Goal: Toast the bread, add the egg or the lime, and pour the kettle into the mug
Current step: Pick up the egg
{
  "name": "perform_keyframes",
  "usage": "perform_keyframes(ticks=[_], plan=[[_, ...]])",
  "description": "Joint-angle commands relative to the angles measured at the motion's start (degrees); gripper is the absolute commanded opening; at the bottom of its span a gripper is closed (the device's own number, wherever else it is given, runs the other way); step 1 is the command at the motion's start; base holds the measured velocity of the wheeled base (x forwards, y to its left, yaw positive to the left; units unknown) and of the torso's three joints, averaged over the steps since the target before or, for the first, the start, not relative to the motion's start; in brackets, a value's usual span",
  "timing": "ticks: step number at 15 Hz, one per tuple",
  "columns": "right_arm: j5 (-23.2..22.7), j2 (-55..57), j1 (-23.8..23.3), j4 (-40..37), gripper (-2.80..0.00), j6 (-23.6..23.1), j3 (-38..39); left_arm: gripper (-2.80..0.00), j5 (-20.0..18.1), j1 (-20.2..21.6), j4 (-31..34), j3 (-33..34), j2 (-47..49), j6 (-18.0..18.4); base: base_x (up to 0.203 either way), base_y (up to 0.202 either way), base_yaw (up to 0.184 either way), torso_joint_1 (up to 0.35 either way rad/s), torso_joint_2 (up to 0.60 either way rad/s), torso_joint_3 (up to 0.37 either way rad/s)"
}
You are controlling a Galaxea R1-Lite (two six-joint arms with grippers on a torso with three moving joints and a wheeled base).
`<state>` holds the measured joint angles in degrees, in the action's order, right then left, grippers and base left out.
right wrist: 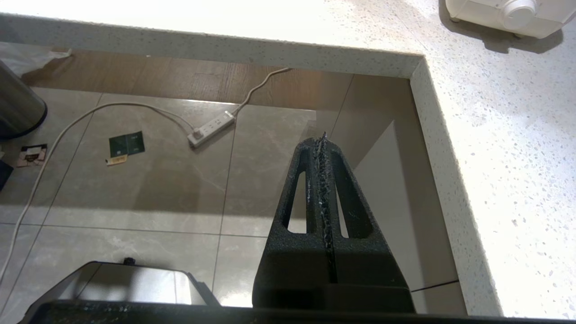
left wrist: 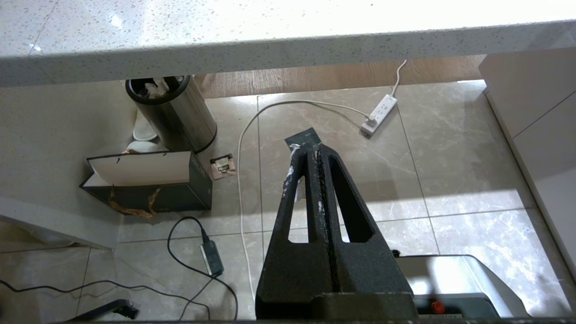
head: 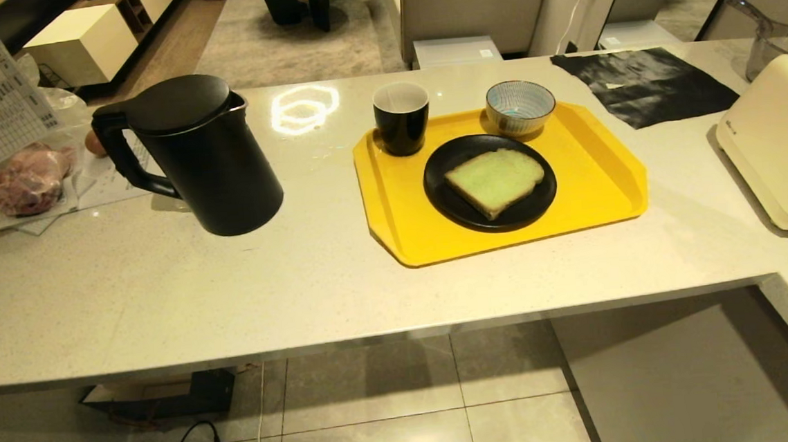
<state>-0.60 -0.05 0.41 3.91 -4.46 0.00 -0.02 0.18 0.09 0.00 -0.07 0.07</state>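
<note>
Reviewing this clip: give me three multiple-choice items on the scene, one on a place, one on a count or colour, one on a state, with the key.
1. Where does the bread lie?
A. on the black plate on the yellow tray
B. in the striped bowl
C. bare on the counter

2. How many vessels stand on the tray besides the plate?
A. none
B. two
C. four

3. How do the left gripper and right gripper stand?
A. both open
B. both shut, holding nothing
C. left shut on the kettle

Key: 1 A, the slice rests on the plate; 2 B, only the mug and the bowl; 3 B, fingers pressed together above the floor, higher than counter level.
</note>
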Motion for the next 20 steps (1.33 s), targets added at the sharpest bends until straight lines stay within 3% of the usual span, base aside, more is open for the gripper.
perform_keyframes(ticks=[1,14,20], plan=[[-0.19,0.14,0.02,0.13,-2.8,-0.28,1.58,-2.8,0.02,-0.01,-0.01,0.0,0.07,0.01,0.0,0.0,0.0,0.0,0.0,0.0],[-0.1,0.14,0.02,-0.05,-2.8,0.76,1.58,-2.8,0.02,0.0,-0.01,0.0,0.07,0.01,0.0,0.0,0.0,0.0,0.0,0.0],[-0.1,0.14,0.02,-0.05,-2.8,1.21,1.52,-2.8,0.02,0.07,-0.01,0.0,0.07,0.01,0.003,0.009,-0.149,0.003,0.0,0.003]])
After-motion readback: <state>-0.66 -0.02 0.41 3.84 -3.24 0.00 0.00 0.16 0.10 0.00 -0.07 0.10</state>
